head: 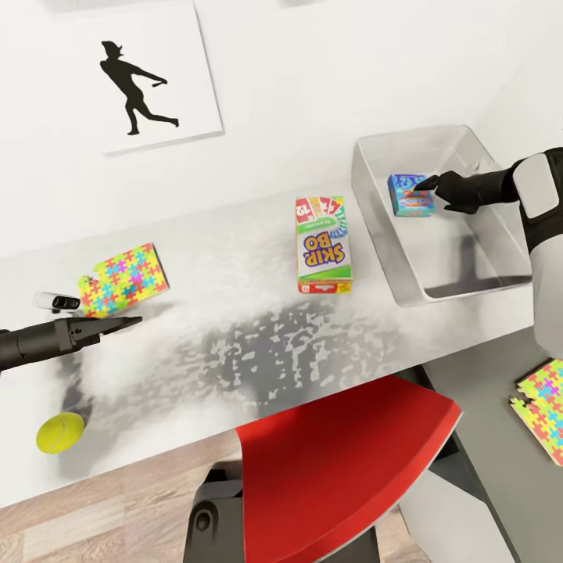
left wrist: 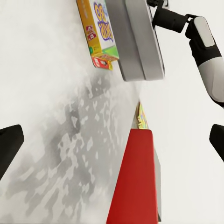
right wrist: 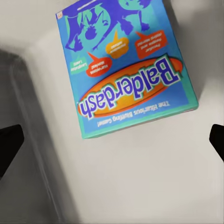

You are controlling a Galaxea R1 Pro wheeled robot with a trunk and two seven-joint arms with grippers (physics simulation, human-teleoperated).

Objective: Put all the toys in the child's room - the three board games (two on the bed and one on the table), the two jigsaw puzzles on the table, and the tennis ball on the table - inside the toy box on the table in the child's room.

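With the right gripper (head: 429,183) spread wide and empty above the blue board game (head: 412,195) inside the toy box (head: 375,227), upper right of frame, lift straight out clear of the rim.

Table (head: 195,258) held: puzzle (head: 125,279) & ball (head: 59,432) at left end, Skip-Bo game (head: 321,244) mid, bin (head: 375,227) at right end.
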